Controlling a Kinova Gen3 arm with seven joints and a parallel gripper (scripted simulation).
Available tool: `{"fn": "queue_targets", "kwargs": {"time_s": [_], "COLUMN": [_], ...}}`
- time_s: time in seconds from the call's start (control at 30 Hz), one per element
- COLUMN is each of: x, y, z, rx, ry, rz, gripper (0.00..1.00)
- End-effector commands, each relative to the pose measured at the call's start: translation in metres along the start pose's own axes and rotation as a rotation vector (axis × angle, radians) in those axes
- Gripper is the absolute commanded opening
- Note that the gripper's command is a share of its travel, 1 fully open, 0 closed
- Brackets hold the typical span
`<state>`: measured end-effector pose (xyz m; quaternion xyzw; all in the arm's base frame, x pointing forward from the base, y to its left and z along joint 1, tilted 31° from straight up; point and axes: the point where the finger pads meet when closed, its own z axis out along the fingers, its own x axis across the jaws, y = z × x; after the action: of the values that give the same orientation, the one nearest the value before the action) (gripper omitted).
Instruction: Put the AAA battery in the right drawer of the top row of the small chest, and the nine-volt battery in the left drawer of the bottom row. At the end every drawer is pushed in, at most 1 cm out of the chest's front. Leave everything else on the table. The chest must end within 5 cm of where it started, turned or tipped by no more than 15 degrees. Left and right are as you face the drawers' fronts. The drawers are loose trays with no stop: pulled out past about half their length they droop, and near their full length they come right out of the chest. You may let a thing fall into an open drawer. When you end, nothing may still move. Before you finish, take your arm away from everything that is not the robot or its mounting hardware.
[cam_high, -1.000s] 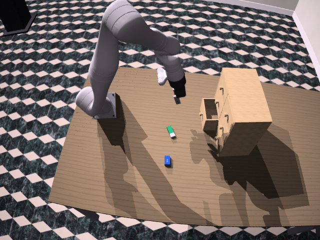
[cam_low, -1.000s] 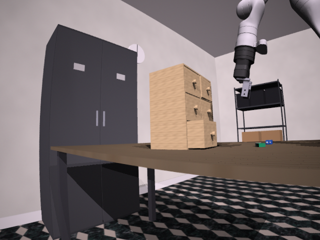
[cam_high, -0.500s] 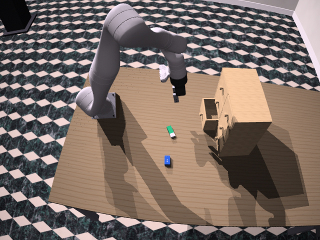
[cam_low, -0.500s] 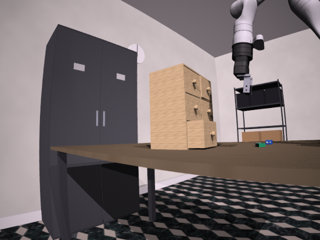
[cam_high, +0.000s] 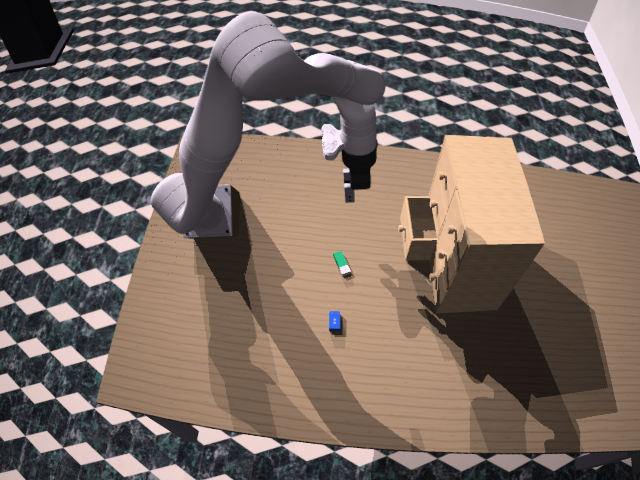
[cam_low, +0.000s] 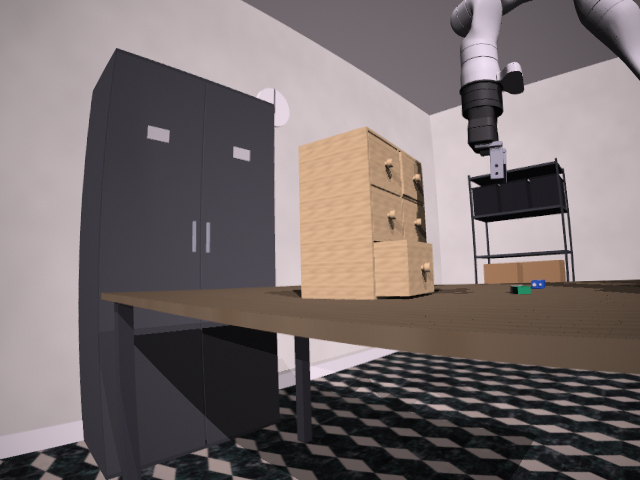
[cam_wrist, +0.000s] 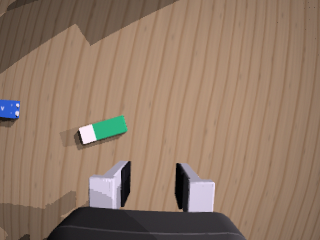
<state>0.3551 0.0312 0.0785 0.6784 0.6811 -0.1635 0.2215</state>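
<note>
Wrist view: gripper (cam_high: 348, 193) (cam_low: 497, 173) (cam_wrist: 152, 178) spread apart, nothing between its fingers, above the table (cam_high: 155, 335) (cam_low: 232, 304) (cam_wrist: 225, 100). One green stick (cam_high: 341, 262) (cam_low: 520, 289) (cam_wrist: 109, 128) and one nine-volt battery (cam_high: 334, 320) (cam_low: 538, 284) (cam_wrist: 9, 109) lie there; the AAA battery's whereabouts are undetermined. Beyond, one chest (cam_high: 485, 180) (cam_low: 336, 217), six drawers: bottom-left drawer (cam_high: 421, 249) (cam_low: 391, 268) pulled out. Step in hand, as judged: fetching the nine-volt battery. Next move should carry the gripper past the stick, align, then descend.

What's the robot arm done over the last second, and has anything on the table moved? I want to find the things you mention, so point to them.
The arm has swung its wrist toward the chest (cam_high: 491, 191) (cam_low: 336, 222), and the gripper (cam_high: 347, 184) (cam_low: 498, 164) (cam_wrist: 152, 178) has straightened from a tilt to nearly upright. Nothing was grasped or released. The chest, its open drawer (cam_high: 418, 250) (cam_low: 391, 268), the blue nine-volt battery (cam_high: 334, 320) (cam_low: 538, 284) (cam_wrist: 9, 109) and the green-and-white block (cam_high: 341, 262) (cam_low: 520, 289) (cam_wrist: 107, 129) stayed put.
</note>
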Motion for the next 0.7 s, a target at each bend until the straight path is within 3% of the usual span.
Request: {"fn": "queue_targets", "kwargs": {"time_s": [0.0,0.67], "x": [-0.0004,-0.0004], "y": [0.0021,-0.0026], "z": [-0.0004,-0.0084], "rx": [0.001,0.061], "ry": [0.002,0.002], "rz": [0.005,0.005], "gripper": [0.67,0.67]}}
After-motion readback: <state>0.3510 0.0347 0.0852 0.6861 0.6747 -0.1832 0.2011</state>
